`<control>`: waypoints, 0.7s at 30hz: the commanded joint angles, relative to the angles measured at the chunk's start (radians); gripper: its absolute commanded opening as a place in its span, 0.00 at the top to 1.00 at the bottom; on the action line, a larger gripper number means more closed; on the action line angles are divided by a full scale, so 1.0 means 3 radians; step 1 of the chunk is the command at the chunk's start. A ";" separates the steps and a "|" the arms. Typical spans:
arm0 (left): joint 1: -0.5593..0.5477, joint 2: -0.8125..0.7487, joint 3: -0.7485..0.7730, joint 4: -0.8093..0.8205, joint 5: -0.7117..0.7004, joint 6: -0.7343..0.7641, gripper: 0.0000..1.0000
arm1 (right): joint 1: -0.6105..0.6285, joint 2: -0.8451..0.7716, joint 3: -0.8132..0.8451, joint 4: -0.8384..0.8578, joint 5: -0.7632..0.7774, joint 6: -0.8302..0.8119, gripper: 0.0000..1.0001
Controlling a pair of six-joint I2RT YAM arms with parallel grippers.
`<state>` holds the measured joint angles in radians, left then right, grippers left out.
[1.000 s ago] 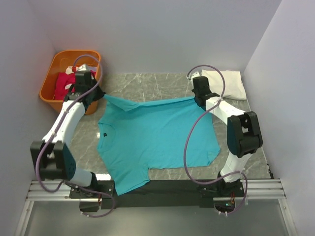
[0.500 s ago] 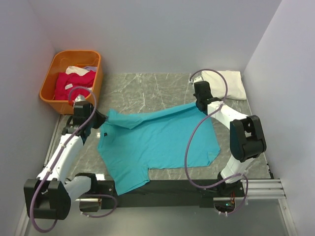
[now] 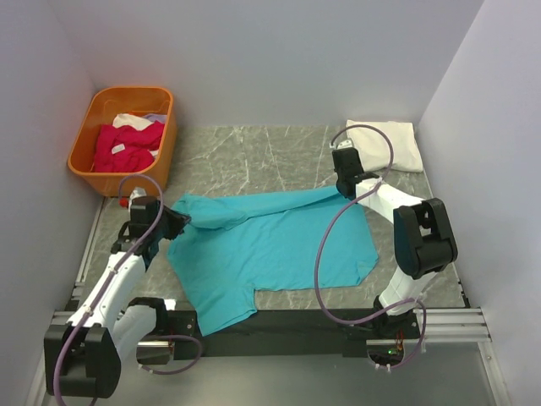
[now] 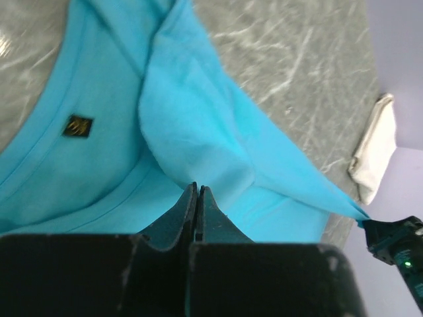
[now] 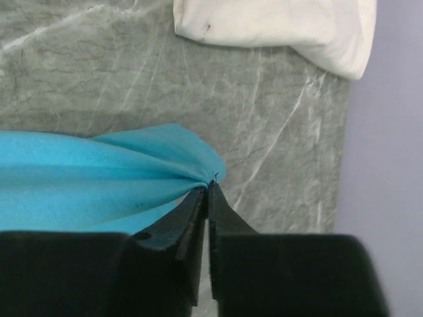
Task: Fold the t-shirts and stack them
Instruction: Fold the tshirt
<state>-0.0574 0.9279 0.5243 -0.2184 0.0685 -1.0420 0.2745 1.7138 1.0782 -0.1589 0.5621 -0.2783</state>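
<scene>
From above, the turquoise t-shirt (image 3: 270, 245) lies spread on the worktop (image 3: 254, 156). Its far edge is stretched left to right between the left gripper (image 3: 176, 222) and the right gripper (image 3: 346, 188) — the rest of the cloth lies towards the arm bases, so the fold likely goes that way. The left wrist view shows the left gripper (image 4: 197, 193) clamped on a turquoise fold, with the label (image 4: 77, 125) just beyond. The right wrist view shows the right gripper (image 5: 207, 191) pinching the corner, with the white t-shirt (image 5: 277, 26) well apart. Since a second ago both have drawn the edge nearer — the left much further.
</scene>
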 commanded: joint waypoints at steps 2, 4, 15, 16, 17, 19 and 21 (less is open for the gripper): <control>-0.0018 -0.0173 -0.0224 0.0120 0.0028 -0.0167 0.96 | 0.0016 -0.0067 -0.0061 -0.0145 0.0064 0.0452 0.77; -0.0018 -0.0305 -0.0244 0.0069 0.0027 -0.0142 0.85 | 0.0011 -0.0098 -0.0061 -0.0262 0.0039 0.0604 0.64; -0.0023 -0.0614 0.0328 -0.0616 -0.0218 0.0665 0.07 | -0.0102 -0.0670 -0.0096 -0.1351 -0.0252 0.2072 0.35; -0.0023 -0.0593 0.0440 -0.0632 -0.0218 0.0884 0.06 | -0.0122 -0.0792 -0.0183 -0.1408 -0.0268 0.2291 0.35; -0.0028 -0.0557 0.0496 -0.0652 -0.0309 0.0982 0.07 | -0.0132 -0.0859 -0.0239 -0.1489 -0.0304 0.2374 0.37; -0.0028 -0.0430 0.0604 -0.0612 -0.0259 0.1222 0.08 | -0.0158 -0.1028 -0.0443 -0.1556 -0.0421 0.2583 0.40; -0.0044 -0.0267 0.0655 -0.0576 -0.0203 0.1330 0.09 | -0.0153 -0.1126 -0.0607 -0.1633 -0.0579 0.2640 0.41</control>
<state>-0.0628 0.7952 0.6777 -0.3870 0.0093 -0.7788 0.2348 1.4212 0.9630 -0.5529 0.4568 0.3729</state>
